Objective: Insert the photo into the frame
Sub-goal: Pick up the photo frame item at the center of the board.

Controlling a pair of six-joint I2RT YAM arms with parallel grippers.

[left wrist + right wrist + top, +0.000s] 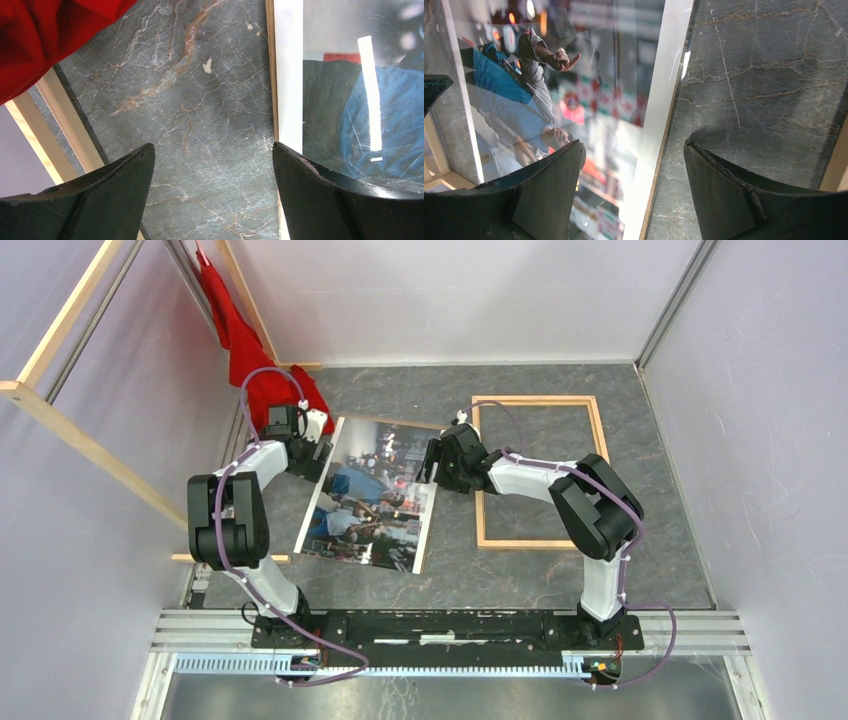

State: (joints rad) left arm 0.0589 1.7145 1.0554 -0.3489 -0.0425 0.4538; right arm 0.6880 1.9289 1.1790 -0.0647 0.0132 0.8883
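Top external view: the photo point(368, 495) lies face up on the worktop point(520, 575) between the two grippers. The left gripper point(312, 455) hangs at its left edge and the right gripper point(432, 468) at its right edge. The frame point(540, 401) lies flat just to the right gripper's outer side.

Left wrist view: jaws spread wide, holding nothing (only bare marble between them). The photo's white border runs under one finger point(320, 195).

Right wrist view: jaws wide apart and empty, straddling the photo's border.
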